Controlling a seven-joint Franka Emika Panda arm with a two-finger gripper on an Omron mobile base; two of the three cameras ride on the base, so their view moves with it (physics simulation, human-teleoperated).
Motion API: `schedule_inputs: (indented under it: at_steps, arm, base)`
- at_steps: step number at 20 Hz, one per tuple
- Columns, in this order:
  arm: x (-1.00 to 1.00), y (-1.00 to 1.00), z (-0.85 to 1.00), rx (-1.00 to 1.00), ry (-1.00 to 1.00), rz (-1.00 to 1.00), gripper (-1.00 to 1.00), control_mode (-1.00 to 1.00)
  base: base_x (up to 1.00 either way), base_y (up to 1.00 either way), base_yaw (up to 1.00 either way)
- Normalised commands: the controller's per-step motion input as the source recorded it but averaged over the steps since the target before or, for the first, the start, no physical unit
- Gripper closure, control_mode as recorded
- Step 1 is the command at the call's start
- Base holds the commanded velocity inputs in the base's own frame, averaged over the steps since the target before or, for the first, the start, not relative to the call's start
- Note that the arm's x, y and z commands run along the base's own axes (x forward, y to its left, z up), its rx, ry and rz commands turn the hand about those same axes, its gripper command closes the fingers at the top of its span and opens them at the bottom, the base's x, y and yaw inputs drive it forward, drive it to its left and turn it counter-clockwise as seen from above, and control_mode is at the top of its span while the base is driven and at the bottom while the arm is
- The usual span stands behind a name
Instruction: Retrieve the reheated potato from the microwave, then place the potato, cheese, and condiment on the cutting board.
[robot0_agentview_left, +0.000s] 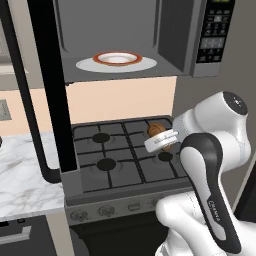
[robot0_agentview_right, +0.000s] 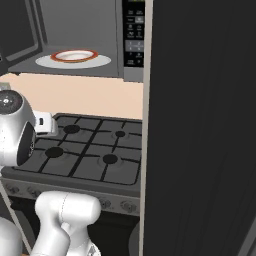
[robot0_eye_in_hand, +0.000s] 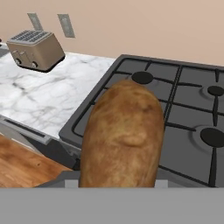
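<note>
Jaws clamped on the potato (robot0_eye_in_hand: 122, 135), filling centre-bottom of the hand view, over the stove (robot0_eye_in_hand: 175, 109); seen as a small brown lump at centre-right in the left base view, beside the white wrist; toaster (robot0_eye_in_hand: 35, 49) on the marble desk (robot0_eye_in_hand: 48, 96) at upper left; empty plate (robot0_agentview_left: 117, 59) in the open microwave (robot0_agentview_left: 175, 35); skin rough, mottled golden-brown.

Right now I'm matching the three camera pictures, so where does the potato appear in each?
Left base view: potato right of centre, above the stove's back right burners, at the gripper.
Right base view: I cannot pick it out.
Hand view: potato large at bottom centre.
Shared landmark: the stove.
</note>
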Motion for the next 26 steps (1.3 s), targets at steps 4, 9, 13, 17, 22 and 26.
schedule_inputs:
  at_steps: [4, 9, 13, 17, 22, 26]
  arm:
    - [0.00, 0.00, 0.00, 0.00, 0.00, 0.00, 1.00, -1.00]
    - [0.00, 0.00, 0.00, 0.00, 0.00, 0.00, 1.00, 1.00]
    - [0.00, 0.00, 0.00, 0.00, 0.00, 0.00, 1.00, 1.00]
    - [0.00, 0.00, 0.00, 0.00, 0.00, 0.00, 1.00, 1.00]
    - [0.00, 0.00, 0.00, 0.00, 0.00, 0.00, 1.00, 1.00]
    - [0.00, 0.00, 0.00, 0.00, 0.00, 0.00, 1.00, 1.00]
  base:
    - [0.00, 0.00, 0.00]
    - [0.00, 0.00, 0.00]
    - [0.00, 0.00, 0.00]
    - [-0.24, -0.01, 0.00]
    - [-0.66, -0.09, 0.25]
    - [-0.53, -0.06, 0.40]
